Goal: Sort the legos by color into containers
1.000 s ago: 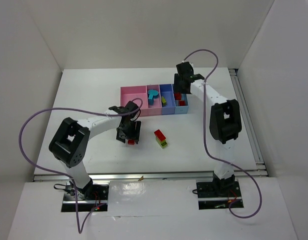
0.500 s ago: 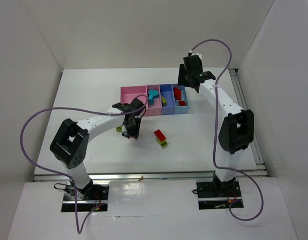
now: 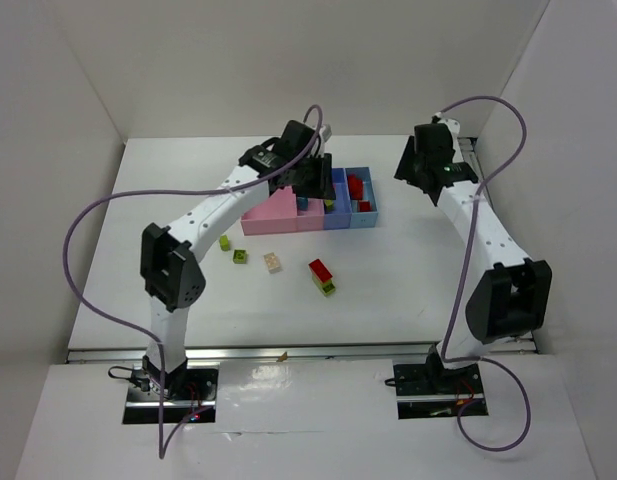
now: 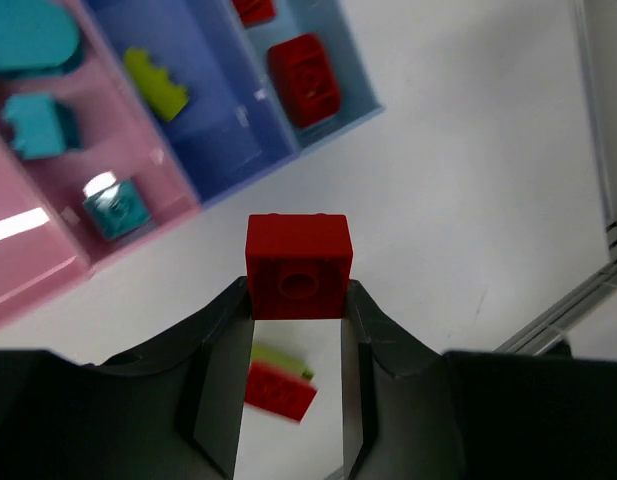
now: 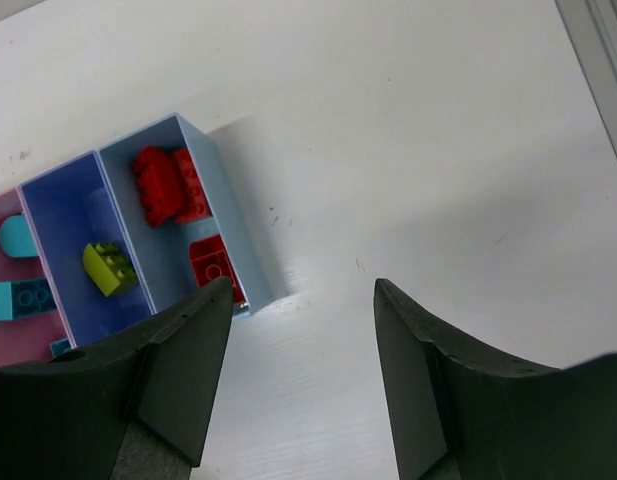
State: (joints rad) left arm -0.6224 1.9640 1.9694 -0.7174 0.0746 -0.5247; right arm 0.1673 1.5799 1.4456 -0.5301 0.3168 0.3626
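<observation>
My left gripper (image 4: 298, 292) is shut on a red brick (image 4: 298, 267) and holds it above the table, just in front of the joined bins (image 4: 228, 165). In the top view it (image 3: 310, 182) hangs over the bins (image 3: 260, 217). The right blue bin holds red bricks (image 4: 303, 75), the other blue bin a yellow-green brick (image 4: 156, 85), and the narrow pink bin cyan bricks (image 4: 38, 125). My right gripper (image 5: 301, 290) is open and empty over bare table right of the bins (image 5: 233, 260); in the top view it (image 3: 420, 165) is off their right end.
Loose on the table in front of the bins lie two yellow-green bricks (image 3: 225, 242) (image 3: 240, 257), a beige brick (image 3: 274, 262) and a red-on-yellow-green stack (image 3: 321, 276). A metal rail (image 3: 498, 240) runs along the table's right edge.
My left arm lifted the red brick from the table and swung it up and right to the bins. My right arm drew back to the right, away from the bins.
</observation>
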